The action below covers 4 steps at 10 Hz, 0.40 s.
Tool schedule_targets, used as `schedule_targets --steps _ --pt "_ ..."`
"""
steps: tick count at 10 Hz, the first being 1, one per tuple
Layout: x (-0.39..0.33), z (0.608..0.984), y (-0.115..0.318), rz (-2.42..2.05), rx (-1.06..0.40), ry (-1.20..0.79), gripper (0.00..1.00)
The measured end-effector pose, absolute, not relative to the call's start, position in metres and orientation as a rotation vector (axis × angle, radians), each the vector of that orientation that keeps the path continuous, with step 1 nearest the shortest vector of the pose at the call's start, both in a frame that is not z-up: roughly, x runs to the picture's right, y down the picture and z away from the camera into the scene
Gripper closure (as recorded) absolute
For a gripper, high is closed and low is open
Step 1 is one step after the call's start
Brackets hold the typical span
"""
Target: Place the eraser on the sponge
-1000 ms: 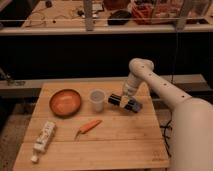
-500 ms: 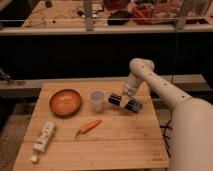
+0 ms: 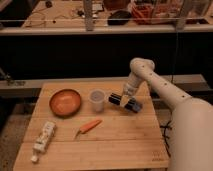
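Observation:
My gripper [image 3: 116, 99] hangs low over the wooden table [image 3: 120, 147], right of centre, at the end of the white arm [image 3: 150, 77] that reaches in from the right. At its tip is a dark block pointing left, close beside a translucent cup [image 3: 97, 100]. The block is an eraser. No sponge shows. Whether anything is in the gripper cannot be made out.
An orange bowl [image 3: 65, 102] sits at the table's left. An orange carrot [image 3: 89, 126] lies in front of the cup. A white tube [image 3: 44, 137] lies near the front left corner. A dark shelf and workbench stand behind the table.

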<state>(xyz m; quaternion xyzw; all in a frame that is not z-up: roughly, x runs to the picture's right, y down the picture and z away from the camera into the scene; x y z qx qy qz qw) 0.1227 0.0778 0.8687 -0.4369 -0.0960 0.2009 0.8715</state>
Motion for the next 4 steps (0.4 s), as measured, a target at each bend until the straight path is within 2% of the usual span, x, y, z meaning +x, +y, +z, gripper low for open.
schedule_targets --steps 4 --pt "0.1225 0.8694 0.0772 0.429 -0.915 -0.199 0.98"
